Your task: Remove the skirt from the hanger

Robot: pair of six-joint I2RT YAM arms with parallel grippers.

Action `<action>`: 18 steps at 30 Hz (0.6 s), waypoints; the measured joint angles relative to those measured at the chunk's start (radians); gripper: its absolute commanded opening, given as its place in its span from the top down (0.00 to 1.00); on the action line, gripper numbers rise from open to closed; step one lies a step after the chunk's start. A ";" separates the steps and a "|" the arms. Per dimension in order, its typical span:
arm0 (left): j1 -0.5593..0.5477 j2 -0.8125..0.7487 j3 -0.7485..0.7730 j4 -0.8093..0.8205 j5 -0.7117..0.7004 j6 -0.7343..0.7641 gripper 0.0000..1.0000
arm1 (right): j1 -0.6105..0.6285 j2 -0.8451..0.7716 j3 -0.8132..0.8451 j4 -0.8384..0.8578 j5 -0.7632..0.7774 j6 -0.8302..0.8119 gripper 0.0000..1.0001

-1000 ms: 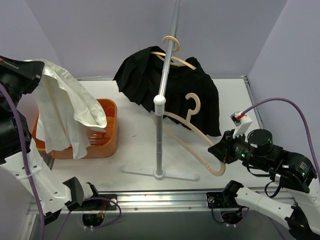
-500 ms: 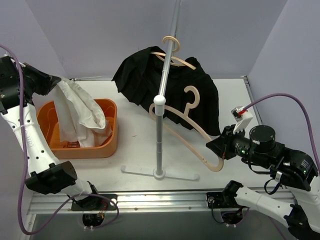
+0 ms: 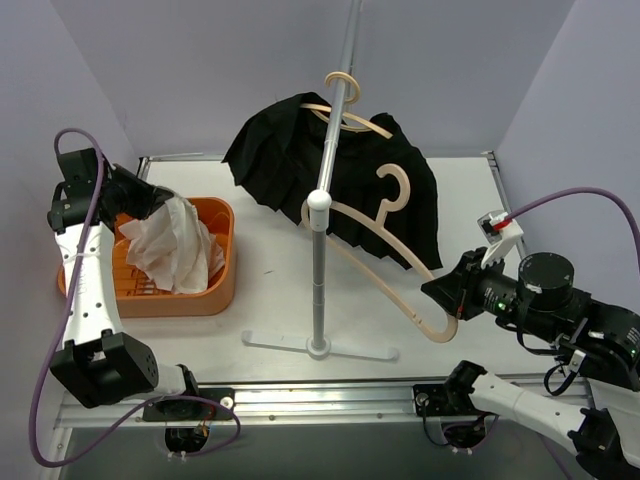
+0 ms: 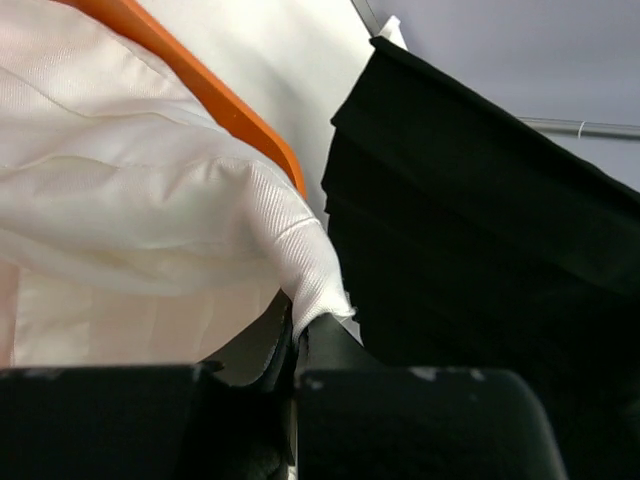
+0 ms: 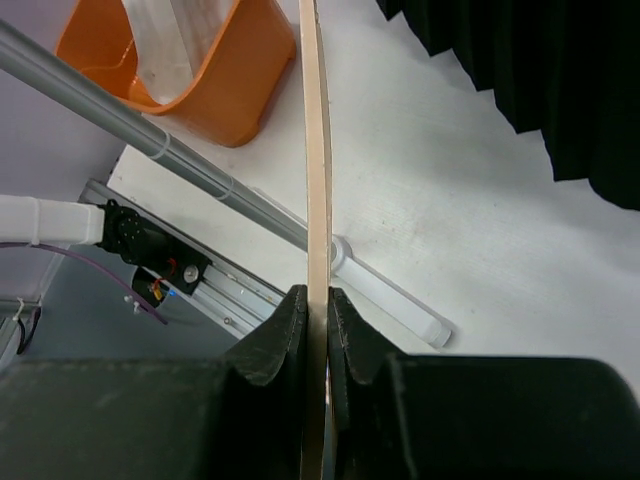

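A white garment [image 3: 170,250] hangs bunched into the orange basket [image 3: 225,285]. My left gripper [image 3: 150,200] is shut on its top edge, just above the basket; in the left wrist view the jaws [image 4: 297,335] pinch a fold of the white cloth [image 4: 150,230]. My right gripper [image 3: 447,300] is shut on the lower end of a bare wooden hanger [image 3: 380,270], held slanted in front of the rack; the right wrist view shows the hanger's thin edge [image 5: 318,150] between the jaws [image 5: 318,310]. A black pleated skirt [image 3: 380,190] hangs on another wooden hanger [image 3: 345,118] on the rack.
The grey rack pole [image 3: 318,280] stands mid-table on a flat base [image 3: 318,348], between the two arms. The bare hanger's hook [image 3: 392,190] lies over the black skirt. The white garment and the black skirt [image 4: 480,250] fill the left wrist view.
My left gripper has come down from high at the left, lowering the white garment into the basket. My right gripper has risen slightly with the bare hanger.
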 measured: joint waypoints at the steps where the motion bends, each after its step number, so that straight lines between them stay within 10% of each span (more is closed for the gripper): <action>1: -0.004 -0.012 -0.019 0.001 -0.010 -0.003 0.98 | 0.000 0.009 0.021 -0.003 0.000 -0.005 1.00; 18: -0.002 -0.051 -0.348 0.026 -0.106 -0.036 0.98 | 0.000 0.170 0.169 -0.004 0.032 -0.077 1.00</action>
